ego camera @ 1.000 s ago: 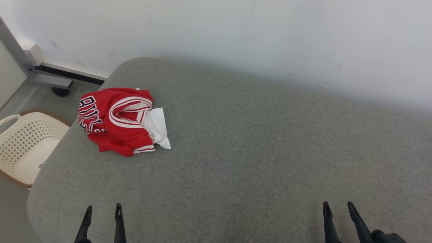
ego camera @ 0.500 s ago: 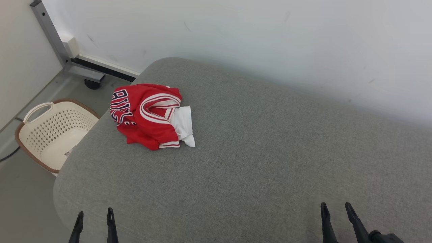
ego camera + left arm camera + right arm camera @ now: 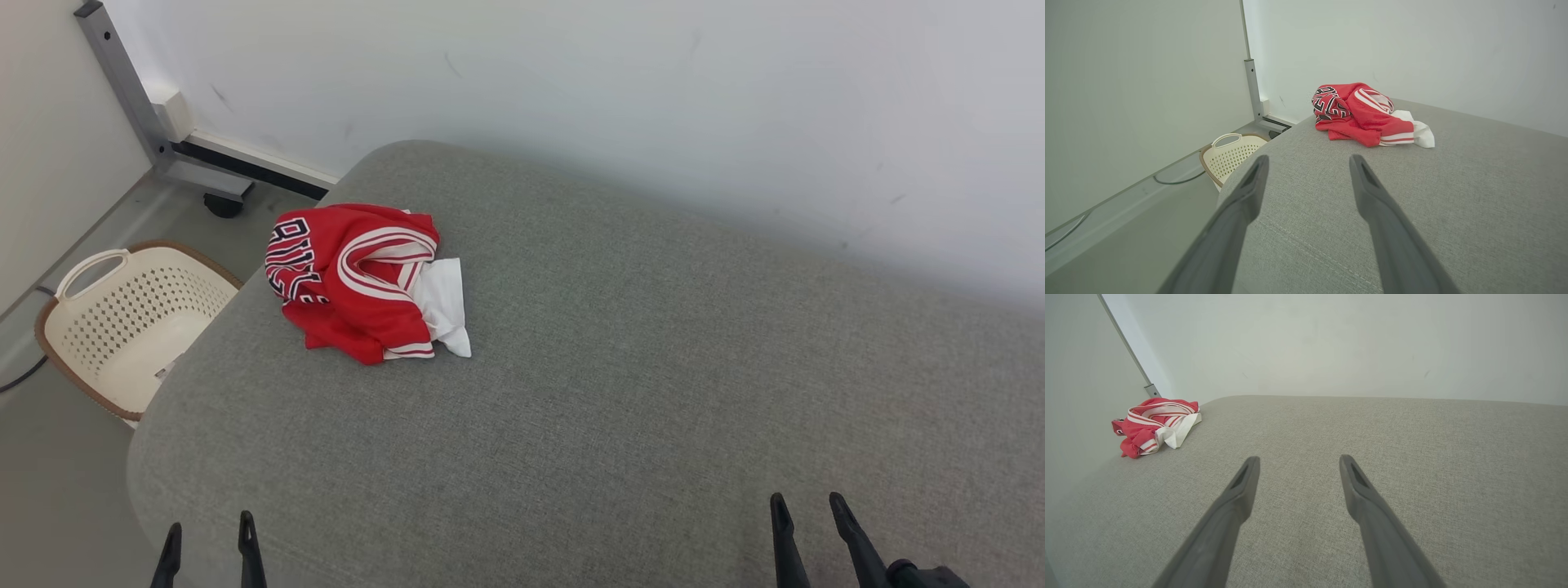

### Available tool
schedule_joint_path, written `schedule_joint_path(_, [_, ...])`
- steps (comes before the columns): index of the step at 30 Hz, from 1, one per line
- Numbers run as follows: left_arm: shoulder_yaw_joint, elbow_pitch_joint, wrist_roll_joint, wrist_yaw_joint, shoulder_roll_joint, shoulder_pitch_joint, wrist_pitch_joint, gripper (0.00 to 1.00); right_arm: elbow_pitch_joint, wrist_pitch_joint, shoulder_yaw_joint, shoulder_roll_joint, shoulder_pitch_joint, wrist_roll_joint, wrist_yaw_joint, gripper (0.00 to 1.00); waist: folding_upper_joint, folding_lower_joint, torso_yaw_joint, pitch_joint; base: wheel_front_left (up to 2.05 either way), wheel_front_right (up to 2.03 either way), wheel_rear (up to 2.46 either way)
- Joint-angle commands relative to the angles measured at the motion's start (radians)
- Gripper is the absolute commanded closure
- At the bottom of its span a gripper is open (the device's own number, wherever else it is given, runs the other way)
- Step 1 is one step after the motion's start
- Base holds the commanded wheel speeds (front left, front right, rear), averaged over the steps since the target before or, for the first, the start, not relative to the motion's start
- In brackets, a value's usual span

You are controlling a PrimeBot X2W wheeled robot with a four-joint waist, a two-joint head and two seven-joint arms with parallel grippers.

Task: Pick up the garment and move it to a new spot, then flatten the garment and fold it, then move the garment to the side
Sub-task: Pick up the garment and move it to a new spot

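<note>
The garment (image 3: 359,282) is a red jersey with white stripes, dark lettering and a white part, lying crumpled near the far left corner of the grey upholstered surface (image 3: 620,367). It also appears ahead in the left wrist view as the garment (image 3: 1363,116) and far left in the right wrist view as the garment (image 3: 1155,426). My left gripper (image 3: 208,527) is open at the lower left, over the surface's near edge, well short of the garment. At the lower right my right gripper (image 3: 804,506) is open and empty, far from it.
A cream perforated laundry basket (image 3: 122,322) with a brown rim stands on the floor left of the surface. A grey metal frame on a caster (image 3: 220,204) runs along the white wall (image 3: 653,98) behind. The surface's left edge drops to the floor.
The camera swung left between the oldest frame and half a second ago, bringing more floor and basket into view. Since then both grippers sit slightly lower in the picture. The garment lies unchanged.
</note>
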State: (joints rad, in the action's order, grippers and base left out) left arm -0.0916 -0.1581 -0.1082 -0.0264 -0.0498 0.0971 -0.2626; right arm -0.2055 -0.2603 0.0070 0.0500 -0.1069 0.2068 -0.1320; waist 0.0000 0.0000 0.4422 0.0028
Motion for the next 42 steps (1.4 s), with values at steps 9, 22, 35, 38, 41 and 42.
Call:
schedule_joint_path(9, [-0.062, -0.003, -0.012, -0.020, -0.002, -0.107, -0.004, 0.00, 0.015, -0.005, 0.003, -0.001, 0.036, -0.020, 0.002, 0.00, 0.0000, 0.0000, -0.083, 0.046, 0.00, 0.00, 0.00])
schedule_joint_path(22, [-0.160, -0.163, -0.032, -0.069, -0.086, -0.441, -0.004, 0.00, 0.039, -0.005, 0.026, -0.001, 0.151, -0.030, 0.002, 0.00, 0.0000, 0.0000, -0.282, 0.195, 0.00, 0.00, 0.00])
schedule_joint_path(35, [-0.195, -0.381, -0.045, -0.081, -0.235, -0.683, 0.008, 0.00, 0.039, -0.005, 0.043, -0.001, 0.250, 0.006, 0.002, 0.00, 0.0000, 0.0000, -0.428, 0.310, 0.00, 0.00, 0.00])
schedule_joint_path(38, [-0.197, -0.451, -0.054, -0.084, -0.267, -0.728, 0.025, 0.00, 0.037, -0.005, 0.049, -0.001, 0.270, 0.011, 0.002, 0.00, 0.0000, 0.0000, -0.451, 0.333, 0.00, 0.00, 0.00])
schedule_joint_path(41, [-0.201, -0.520, -0.064, -0.085, -0.297, -0.764, 0.056, 0.00, 0.034, -0.005, 0.050, -0.001, 0.283, 0.015, 0.002, 0.00, 0.0000, 0.0000, -0.466, 0.347, 0.00, 0.00, 0.00])
schedule_joint_path(42, [-0.204, -0.539, -0.063, -0.081, -0.307, -0.776, 0.065, 0.00, 0.034, -0.005, 0.052, -0.001, 0.288, 0.016, 0.002, 0.00, 0.0000, 0.0000, -0.471, 0.351, 0.00, 0.00, 0.00])
